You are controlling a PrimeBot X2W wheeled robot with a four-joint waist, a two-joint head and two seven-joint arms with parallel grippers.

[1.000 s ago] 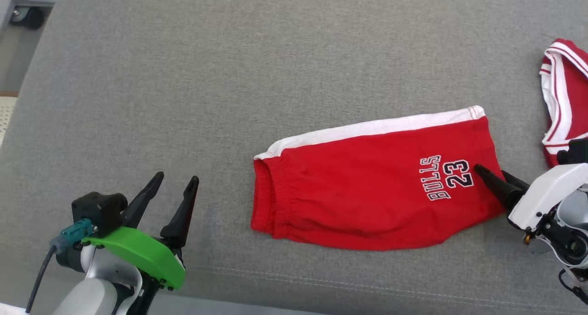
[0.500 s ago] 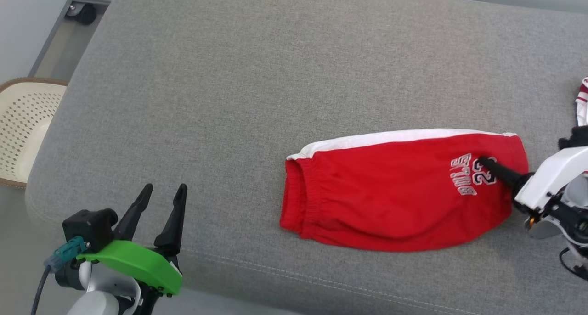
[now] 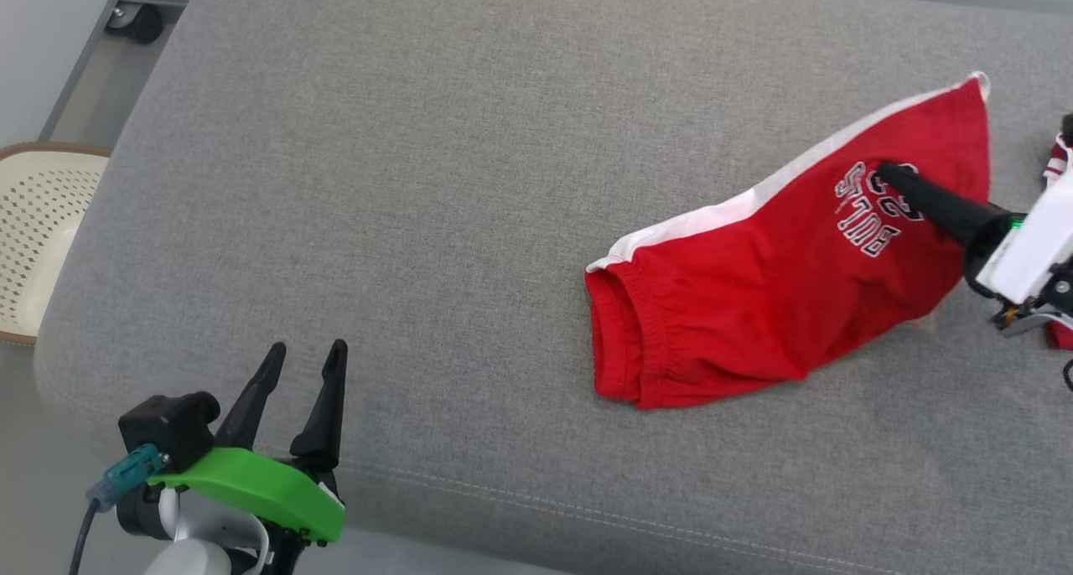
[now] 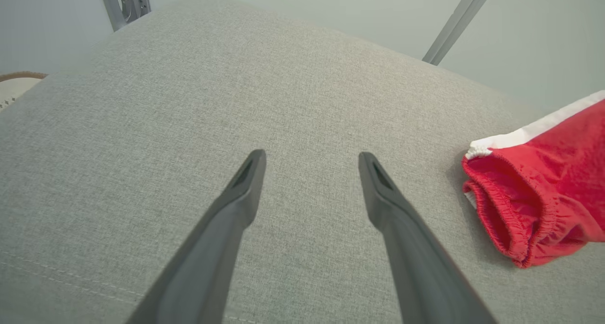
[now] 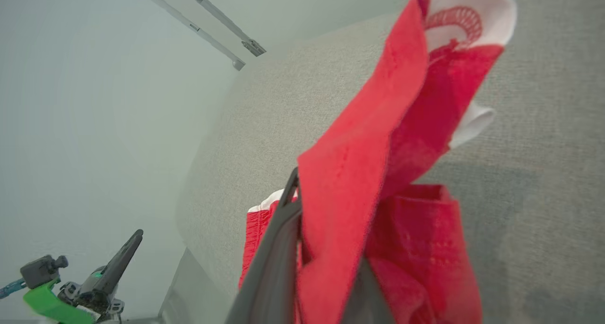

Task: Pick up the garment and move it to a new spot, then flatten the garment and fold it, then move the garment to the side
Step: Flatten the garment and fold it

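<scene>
Head view: red shorts (image 3: 754,298) w/ "BULLS"

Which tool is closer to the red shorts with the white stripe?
Right. The right tool is shut on the red fabric shorts. The left tool hangs open above the grey cushion, apart from their waistband end.

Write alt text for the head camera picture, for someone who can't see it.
The right gripper, shut, holds one end of red Bulls shorts raised off a grey cushion; the waistband end rests on it. The left gripper hovers open at lower left.
</scene>
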